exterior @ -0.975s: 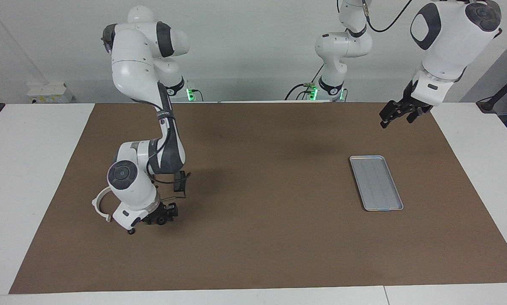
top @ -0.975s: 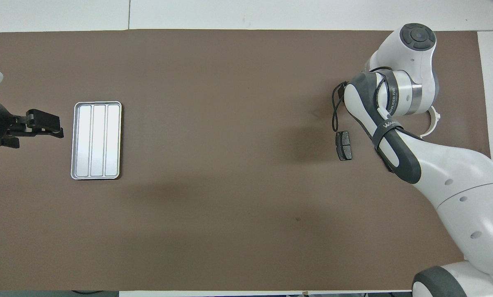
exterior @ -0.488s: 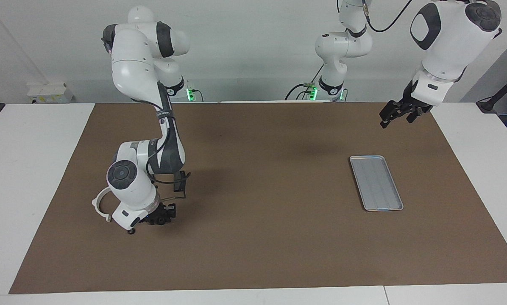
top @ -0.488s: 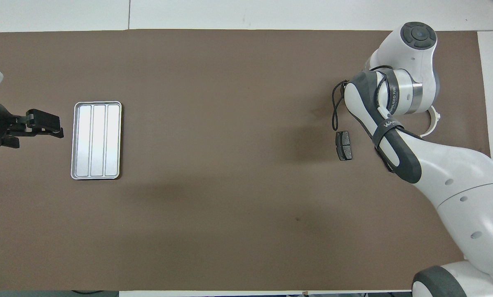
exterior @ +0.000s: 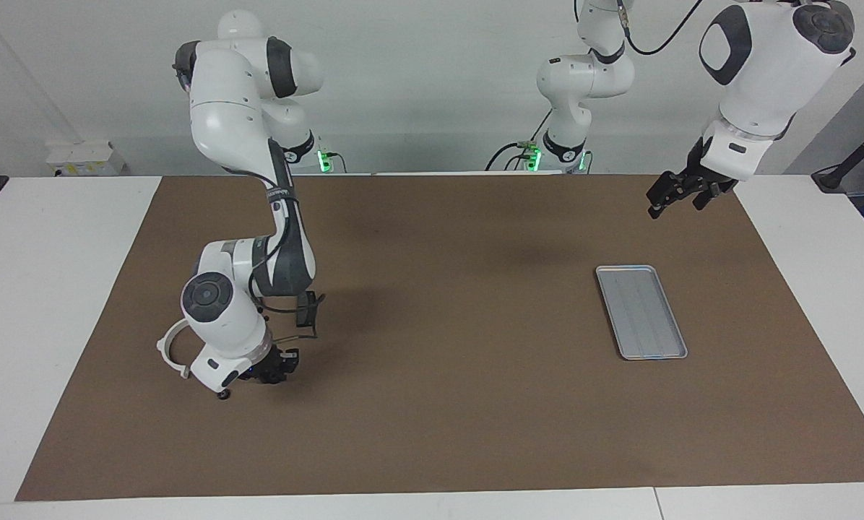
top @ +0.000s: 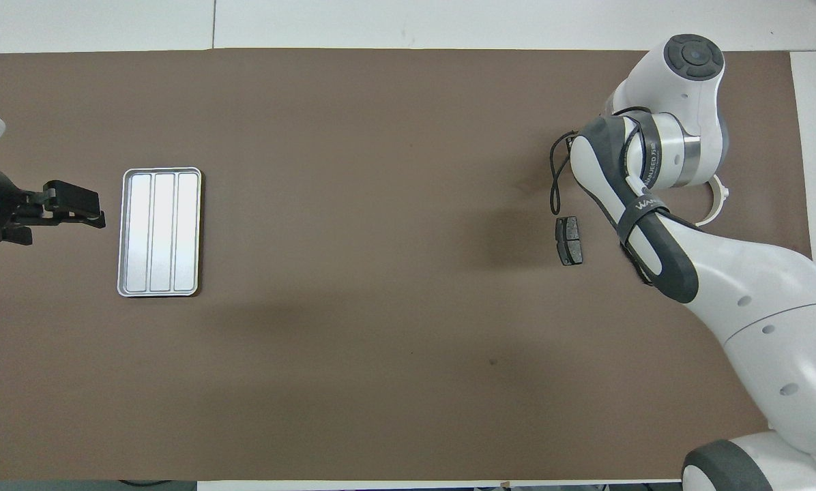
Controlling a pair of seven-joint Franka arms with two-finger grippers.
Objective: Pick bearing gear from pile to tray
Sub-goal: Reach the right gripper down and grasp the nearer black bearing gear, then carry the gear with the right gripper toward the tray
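The pile lies at the right arm's end of the brown mat: a white half-ring bracket (exterior: 170, 352) (top: 720, 202), a dark grey brake pad (top: 570, 241) (exterior: 306, 311) and a tiny black ring (exterior: 223, 394). My right gripper (exterior: 273, 370) is low over the mat, beside the bracket and close to the ring. Its own wrist hides it in the overhead view. The silver tray (exterior: 641, 312) (top: 159, 232) lies bare at the left arm's end. My left gripper (exterior: 664, 196) (top: 74, 204) waits raised, beside the middle of the tray's long side.
The brown mat (exterior: 446, 404) covers most of the white table. A black cable (top: 553, 179) loops from the right arm's wrist down near the brake pad.
My right wrist and gripper have hardly moved, staying low at the pile. The left arm has not moved.
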